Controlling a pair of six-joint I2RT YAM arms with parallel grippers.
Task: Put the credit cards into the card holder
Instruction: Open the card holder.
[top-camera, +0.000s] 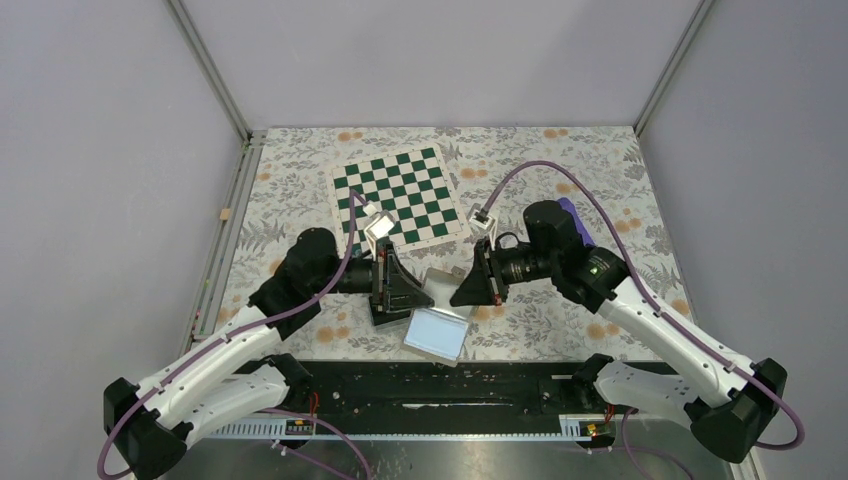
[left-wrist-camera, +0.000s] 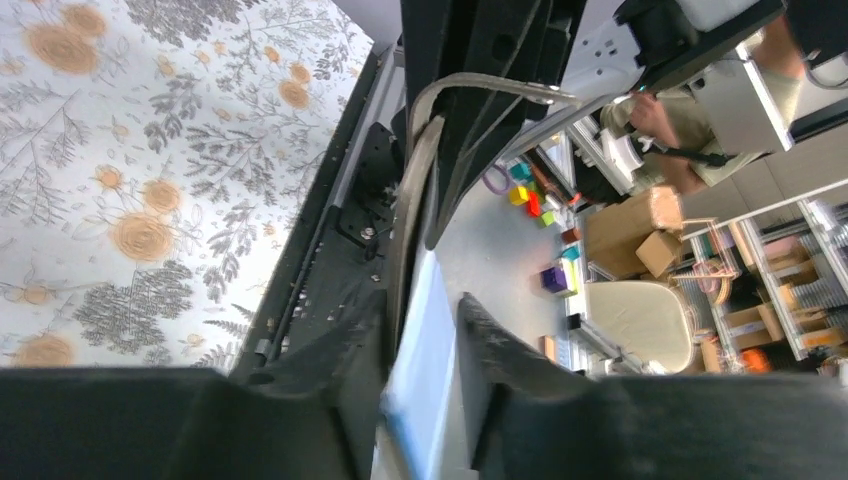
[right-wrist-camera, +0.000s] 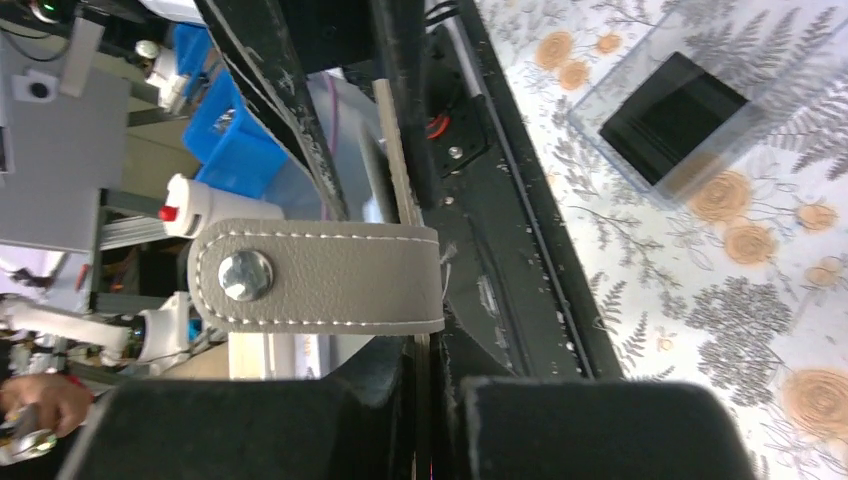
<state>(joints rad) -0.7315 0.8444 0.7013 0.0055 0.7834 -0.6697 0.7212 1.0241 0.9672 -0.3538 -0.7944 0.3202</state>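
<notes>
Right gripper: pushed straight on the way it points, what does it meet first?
The wallet that the right gripper clamps; just beyond, probably the left gripper facing it, though depth is unclear.

Squeezes a thin edge of the grey-brown wallet (right-wrist-camera: 392, 140) in the right gripper (right-wrist-camera: 432, 380), black fingers nearly together. Shows the wallet's strap (right-wrist-camera: 340, 280) just past the fingers, with a shiny snap (right-wrist-camera: 245, 275) on it. Keeps the clear card holder (right-wrist-camera: 603, 118) on the flowery cloth (right-wrist-camera: 720, 330), black credit cards (right-wrist-camera: 675, 115) inside, near the black rail (right-wrist-camera: 520, 250).
</notes>
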